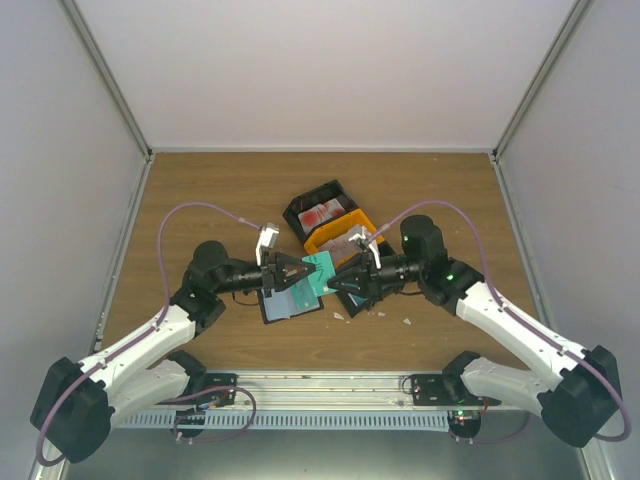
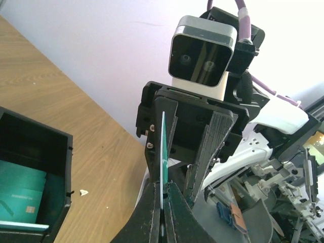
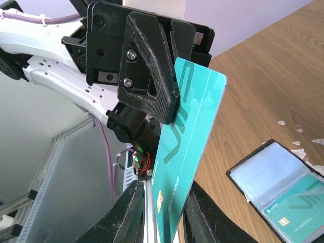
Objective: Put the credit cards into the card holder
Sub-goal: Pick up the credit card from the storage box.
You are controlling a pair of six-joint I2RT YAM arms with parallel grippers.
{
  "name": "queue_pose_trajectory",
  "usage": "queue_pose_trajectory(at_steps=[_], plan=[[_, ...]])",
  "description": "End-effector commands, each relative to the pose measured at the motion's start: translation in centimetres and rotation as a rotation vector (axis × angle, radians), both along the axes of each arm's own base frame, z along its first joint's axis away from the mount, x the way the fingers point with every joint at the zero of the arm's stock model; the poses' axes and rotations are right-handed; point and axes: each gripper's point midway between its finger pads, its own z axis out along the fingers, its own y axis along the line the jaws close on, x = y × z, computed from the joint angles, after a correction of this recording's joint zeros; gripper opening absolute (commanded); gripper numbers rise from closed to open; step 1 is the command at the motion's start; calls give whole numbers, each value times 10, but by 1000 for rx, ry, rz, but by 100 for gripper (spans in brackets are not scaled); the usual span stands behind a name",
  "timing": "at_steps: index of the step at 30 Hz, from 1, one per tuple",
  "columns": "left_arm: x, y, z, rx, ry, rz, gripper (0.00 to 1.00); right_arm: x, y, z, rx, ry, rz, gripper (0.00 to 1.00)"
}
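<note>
Closest to the left wrist lens, the left gripper (image 2: 163,195) has its fingers pressed together on a teal card (image 2: 163,147), seen there edge-on as a thin line. Facing it, the right gripper (image 2: 190,136) stands partly open: one finger lies alongside the card and the ribbed one is clear of it.

The right wrist view turns the same card broadside in mid-frame, tilted, with the left gripper clamped on its upper part and the right gripper's own fingers flanking its lower end without pinching it. This view also shows the inside of the card holder (image 3: 260,172), lying open on the table (image 3: 263,76) at lower right, with a second teal card (image 3: 296,217) behind a clear pocket and paper scraps (image 3: 296,135) beyond it.

At the lower left of the left wrist view is a black box (image 2: 53,152) holding a further teal card (image 2: 20,195).

From above, both arms meet at the centre of the frame over the open holder. A black bin (image 1: 300,212) with red-and-white cards (image 1: 322,212) and an orange bin (image 1: 330,242) sit just above them.
</note>
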Motion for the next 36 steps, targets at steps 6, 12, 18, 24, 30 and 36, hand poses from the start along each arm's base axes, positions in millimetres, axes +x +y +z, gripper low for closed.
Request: queue_pose_trajectory(at_steps=[6, 12, 18, 24, 30, 36], plan=[[-10, 1, 13, -58, -76, -63, 0, 5, 6, 18, 86, 0, 4, 18], [-16, 3, 10, -59, -107, -77, 0, 0, 4, 23, 113, -7, 20, 1], [8, 9, -19, 52, -4, 77, 54, 10, 5, 5, 67, 57, -33, 0], [50, 64, -104, 348, 261, 525, 62, 35, 2, -45, -91, 213, -196, 0], [41, 102, -153, 497, 421, 672, 55, 50, 9, -115, -257, 422, -303, 0], [28, 108, -190, 578, 525, 640, 36, 61, 49, -148, -329, 496, -285, 1]])
